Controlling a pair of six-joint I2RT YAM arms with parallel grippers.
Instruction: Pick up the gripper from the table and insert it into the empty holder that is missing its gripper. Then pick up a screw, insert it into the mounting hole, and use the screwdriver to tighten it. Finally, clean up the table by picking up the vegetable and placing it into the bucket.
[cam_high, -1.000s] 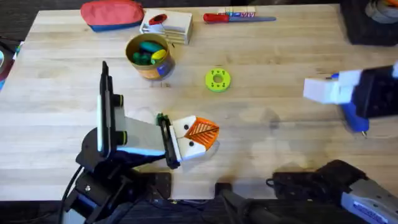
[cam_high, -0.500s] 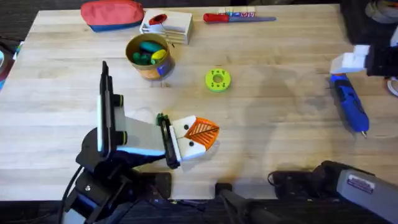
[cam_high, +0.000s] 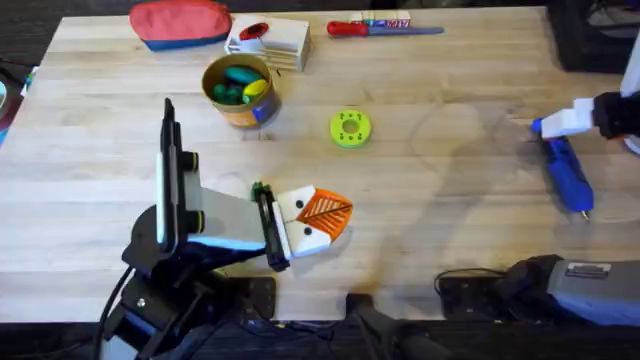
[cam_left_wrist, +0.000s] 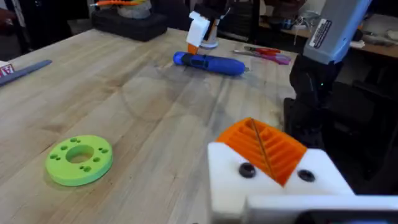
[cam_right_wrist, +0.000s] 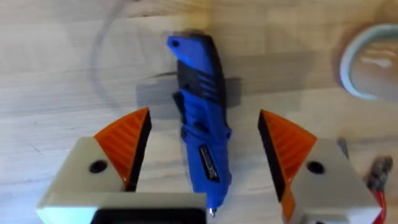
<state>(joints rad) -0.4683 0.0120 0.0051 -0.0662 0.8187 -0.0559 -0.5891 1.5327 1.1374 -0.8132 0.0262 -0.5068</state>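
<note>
Bright even light, soft shadows (slight blur)

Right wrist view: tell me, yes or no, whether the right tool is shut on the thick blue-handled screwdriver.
No. The right tool is open, its orange ribbed pads standing clear on either side of the thick blue-handled screwdriver lying on the wooden table.

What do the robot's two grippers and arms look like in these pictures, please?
Both grippers have white angular plastic finger bases with small dark holes and orange ribbed wedge pads: the right gripper shows two, and the left gripper shows the same colours. The left arm is black with a grey link; the right arm is dark grey with a small label.
</note>
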